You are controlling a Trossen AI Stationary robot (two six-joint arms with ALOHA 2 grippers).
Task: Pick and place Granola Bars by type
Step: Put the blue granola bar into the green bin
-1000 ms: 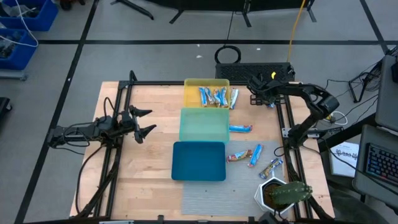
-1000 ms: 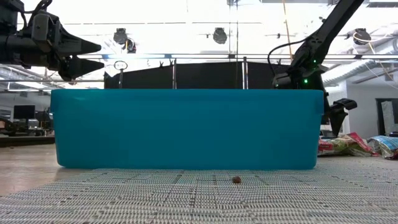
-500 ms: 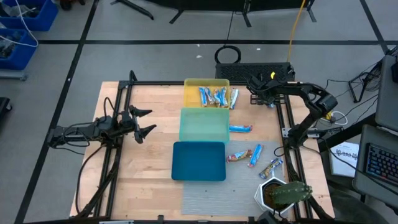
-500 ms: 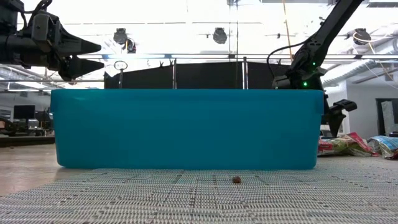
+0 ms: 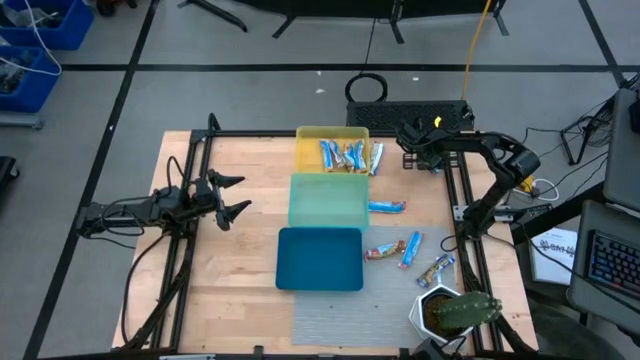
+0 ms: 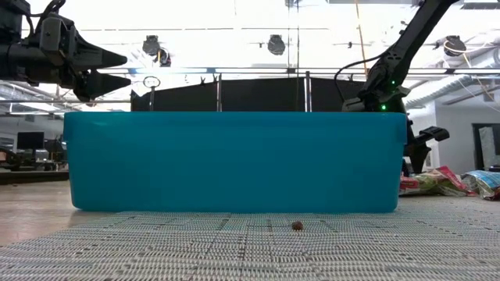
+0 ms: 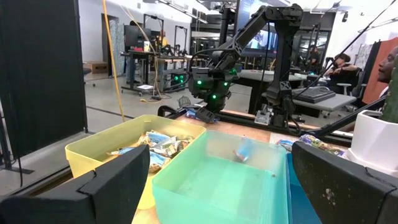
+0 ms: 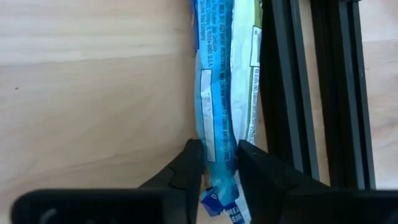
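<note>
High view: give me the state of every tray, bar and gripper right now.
yellow plastic tray, holds several wrapped bars.
green plastic tray, empty.
blue plastic tray, empty.
five loose wrapped bars, lying on wooden table and grey mat.
blue-and-silver wrapped bar, flat beside black rail, between gripper fingers.
right gripper, closing on that bar.
left gripper, open, idle over the table's left.

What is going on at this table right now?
The robot is sorting granola bars into trays. The right end effector is at the table's far right corner, its fingers closing around a blue-and-silver bar lying beside the black frame rail. The left end effector waits open over the left side. The yellow tray holds several bars; five others lie loose on the table.
</note>
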